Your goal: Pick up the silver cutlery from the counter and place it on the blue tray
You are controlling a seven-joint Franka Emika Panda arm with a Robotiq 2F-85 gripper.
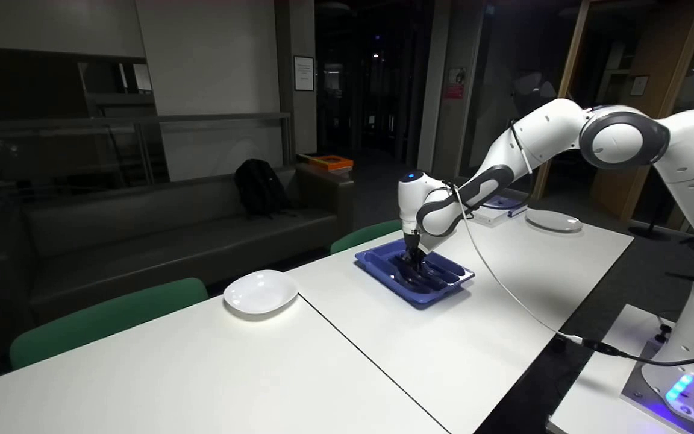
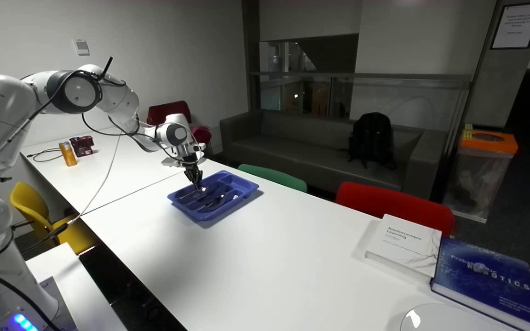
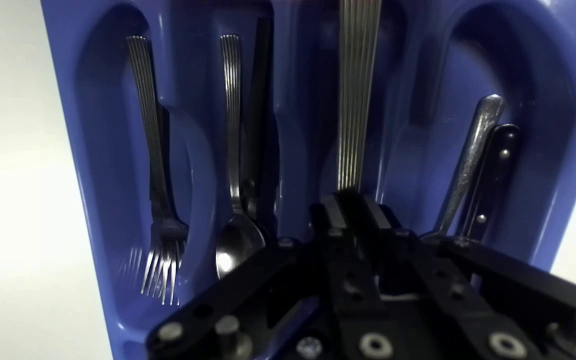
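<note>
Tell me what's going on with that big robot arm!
The robot arm looks to be putting a ribbed silver utensil into the blue tray. Its end effector is shut on it, but I can't tell whether the utensil touches the tray. A spoon and a black-handled utensil lie in the tray on either side.

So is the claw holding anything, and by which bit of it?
Yes, the claw pinches a piece of silver cutlery by the narrow part of its ribbed handle. Its other end is hidden.
</note>
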